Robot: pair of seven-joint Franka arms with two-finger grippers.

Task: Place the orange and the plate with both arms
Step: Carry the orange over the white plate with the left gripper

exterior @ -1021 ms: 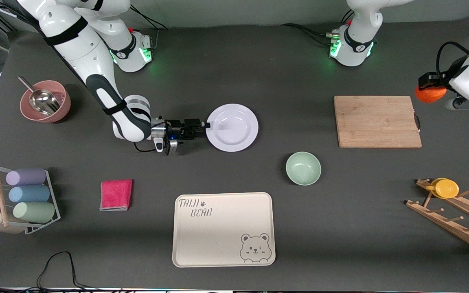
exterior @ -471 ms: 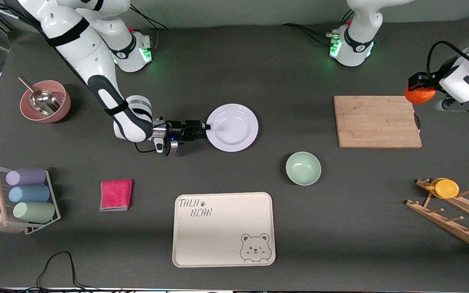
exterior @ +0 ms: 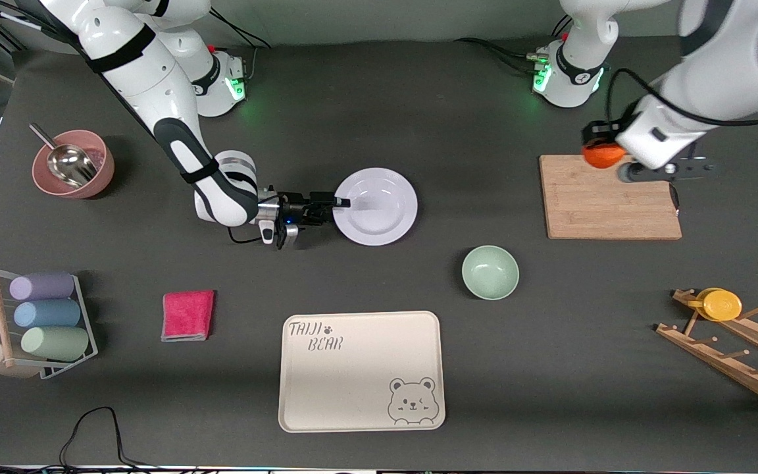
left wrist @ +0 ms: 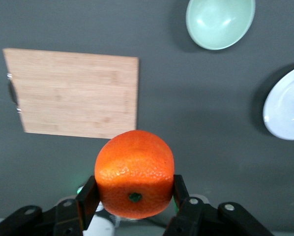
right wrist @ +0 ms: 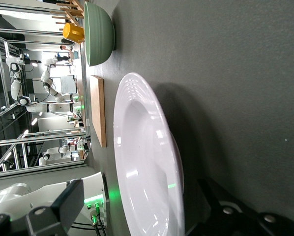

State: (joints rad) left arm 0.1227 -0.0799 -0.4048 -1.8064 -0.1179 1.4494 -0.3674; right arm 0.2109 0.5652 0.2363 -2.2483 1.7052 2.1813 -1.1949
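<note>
The white plate (exterior: 379,212) lies flat on the table's middle and also shows in the right wrist view (right wrist: 142,162). My right gripper (exterior: 338,203) is low at the plate's edge toward the right arm's end. It is open, with the rim (right wrist: 159,216) between its jaws. My left gripper (exterior: 599,150) is shut on the orange (exterior: 603,157) and holds it in the air over the wooden cutting board's (exterior: 609,204) edge farthest from the front camera. In the left wrist view the orange (left wrist: 134,172) fills the space between the two fingers.
A mint-green bowl (exterior: 490,272) sits between plate and board, nearer the camera. A cream bear tray (exterior: 361,370) lies near the front edge, a pink cloth (exterior: 187,315) beside it. A pink bowl with scoop (exterior: 73,164), a cup rack (exterior: 37,322) and a wooden rack with a yellow cup (exterior: 721,305) stand at the ends.
My left arm has carried the orange from off the board's end to over the board's edge. My right gripper has slid a little further onto the plate's rim.
</note>
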